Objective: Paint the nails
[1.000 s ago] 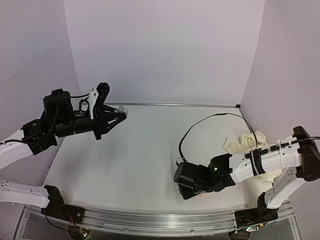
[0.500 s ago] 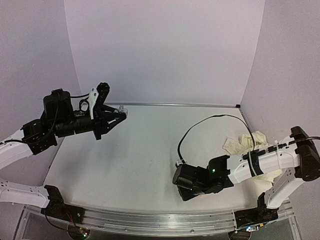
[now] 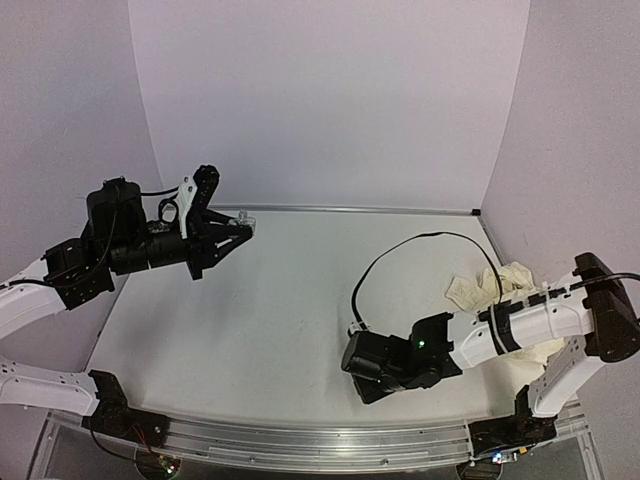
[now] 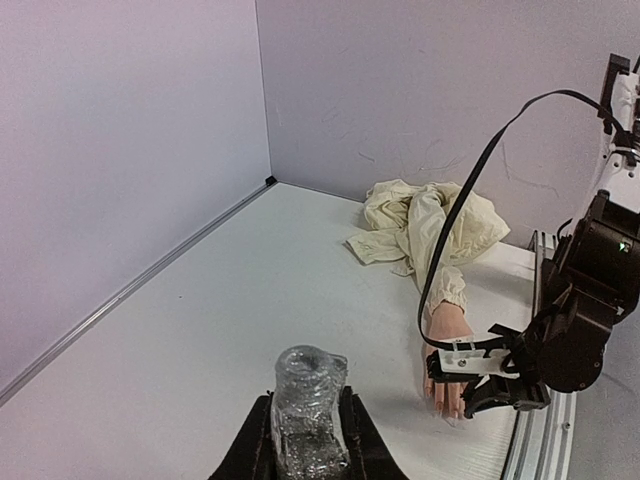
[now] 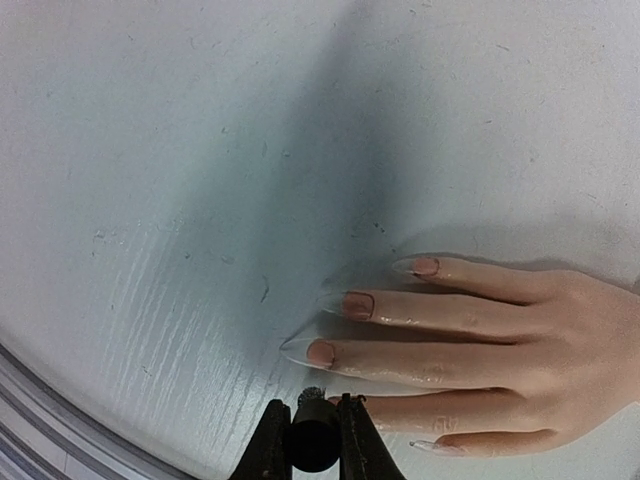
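Plainly the right gripper (image 5: 313,428) clamps a black brush (image 5: 313,447) just above the mannequin hand (image 5: 520,340) lying flat near the table's (image 5: 150,200) front edge, the left gripper (image 4: 308,452) pinches the bottle (image 4: 308,385) well apart, and the nails (image 5: 357,305), tiny, hard and slick on a probably light hand, want bristle touches only, any steadying taken at the wrist.

I see mannequin hand (image 4: 447,330) on table (image 3: 270,300), front right; sleeve (image 4: 420,220) behind it. Brush (image 5: 313,435) in right gripper (image 5: 313,440), just beside the nails (image 5: 320,352). Bottle (image 4: 308,400) in left gripper (image 4: 308,445), far left.
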`<state>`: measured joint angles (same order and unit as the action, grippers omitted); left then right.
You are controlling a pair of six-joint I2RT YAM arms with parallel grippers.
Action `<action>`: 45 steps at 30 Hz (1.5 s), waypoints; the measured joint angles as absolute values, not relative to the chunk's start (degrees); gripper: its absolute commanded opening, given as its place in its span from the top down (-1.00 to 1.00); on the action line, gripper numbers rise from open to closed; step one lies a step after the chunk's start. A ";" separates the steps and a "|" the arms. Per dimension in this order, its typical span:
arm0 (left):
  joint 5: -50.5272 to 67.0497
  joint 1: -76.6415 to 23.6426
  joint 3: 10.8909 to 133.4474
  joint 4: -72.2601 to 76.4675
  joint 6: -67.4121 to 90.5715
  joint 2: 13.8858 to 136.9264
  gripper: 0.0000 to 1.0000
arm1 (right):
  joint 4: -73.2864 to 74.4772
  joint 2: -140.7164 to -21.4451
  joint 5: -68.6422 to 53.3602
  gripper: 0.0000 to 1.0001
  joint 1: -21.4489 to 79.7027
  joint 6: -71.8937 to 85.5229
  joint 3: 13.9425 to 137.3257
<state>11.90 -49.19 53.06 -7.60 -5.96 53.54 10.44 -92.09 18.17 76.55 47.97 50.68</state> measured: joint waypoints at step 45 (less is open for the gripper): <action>12.36 -49.19 53.06 -7.64 -5.96 54.06 1.00 | 13.58 -89.62 20.49 1.00 76.93 49.10 51.59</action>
<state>12.36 -49.19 53.06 -7.64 -5.96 54.06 13.58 -89.62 20.49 76.93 49.10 51.59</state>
